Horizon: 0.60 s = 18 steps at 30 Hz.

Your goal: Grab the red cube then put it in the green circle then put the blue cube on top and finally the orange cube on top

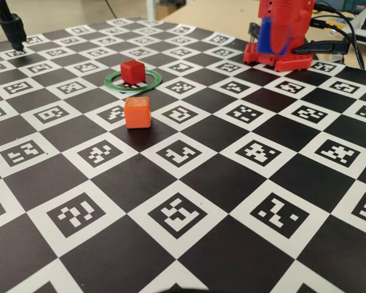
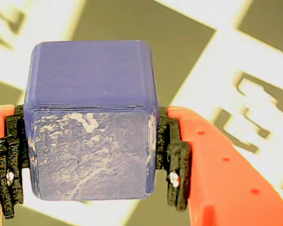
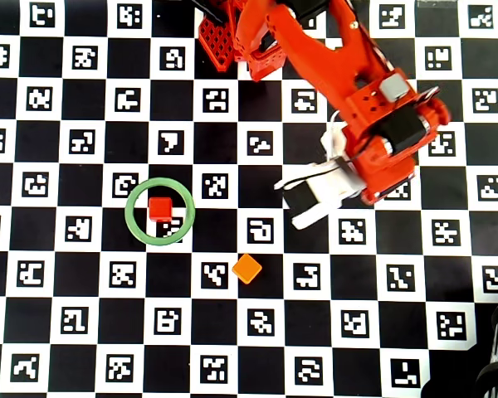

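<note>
cubes: one red [image 3: 160, 208], blue [image 2: 92, 117], orange [image 3: 247, 269]

The arm [image 3: 349, 75] is built of bright red-orange plastic segments, with black motor blocks and a grey square plate set into the wrist, and a white part with a black section and a white cable beside it. In the wrist view, each orange finger [image 2: 217, 165] carries a rough black pad on its inner face, fixed by a small pale screw. Small round holes dot the orange finger outside the jaws.
</note>
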{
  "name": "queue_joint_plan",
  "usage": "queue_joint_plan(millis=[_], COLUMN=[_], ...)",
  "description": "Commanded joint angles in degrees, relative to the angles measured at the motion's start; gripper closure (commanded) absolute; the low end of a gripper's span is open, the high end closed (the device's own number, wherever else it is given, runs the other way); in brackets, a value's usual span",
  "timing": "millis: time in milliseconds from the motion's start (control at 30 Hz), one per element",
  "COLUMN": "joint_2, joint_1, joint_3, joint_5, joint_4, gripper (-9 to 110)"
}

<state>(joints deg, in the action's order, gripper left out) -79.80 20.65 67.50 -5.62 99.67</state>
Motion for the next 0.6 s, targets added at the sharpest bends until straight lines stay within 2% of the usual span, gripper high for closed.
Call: queue_joint_plan(millis=[0, 300, 567], joint_2=[0.5, -2.0, -9.9], joint_1=[-8.6, -25.5, -35.6], joint_3=[-9.1, -4.0, 7.4], joint_5=[-7.0, -9.5, -12.2], joint_4=[5.7, 4.0, -1.5], gripper=[101, 101, 101])
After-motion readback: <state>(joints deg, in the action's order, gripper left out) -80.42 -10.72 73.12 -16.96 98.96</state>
